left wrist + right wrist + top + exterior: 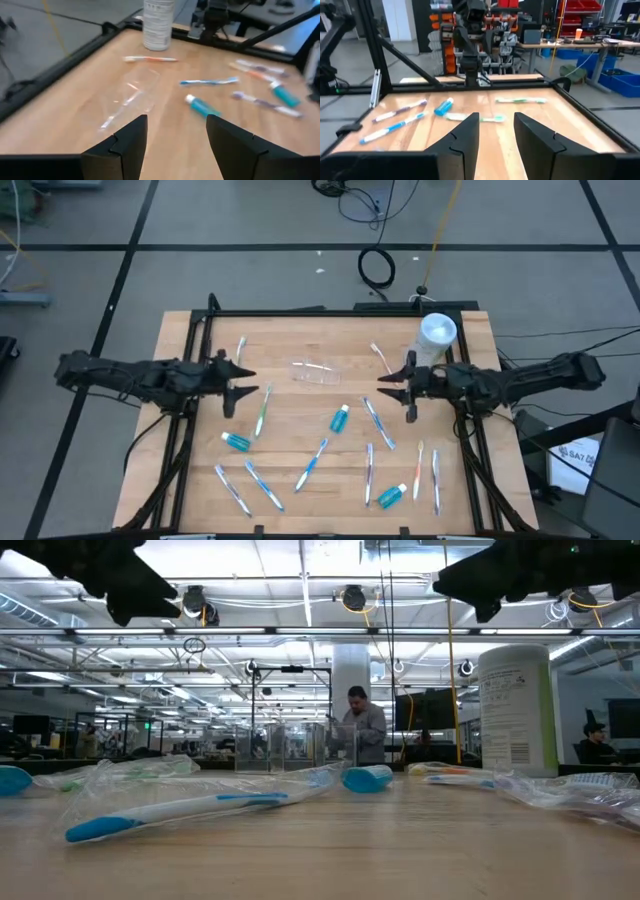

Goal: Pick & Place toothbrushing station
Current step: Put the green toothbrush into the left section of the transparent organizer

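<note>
Robotics lab: ceiling trusses (300, 632), parts bins (580, 7), workbenches (600, 45).

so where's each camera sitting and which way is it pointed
High view: overhead, looking straight down on the table, both arms reaching in.
Low view: at tabletop height, looking level across into the room; arms dark at the top.
Left wrist view: on the left arm, past the open left gripper at the clear container.
Right wrist view: on the right arm, past the right gripper.
High and left wrist views share the white canister.

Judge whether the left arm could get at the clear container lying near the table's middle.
Probably yes. The left end effector hangs open above the table, facing the clear container, with only bare wood and the end of a green toothbrush showing between them.
</note>
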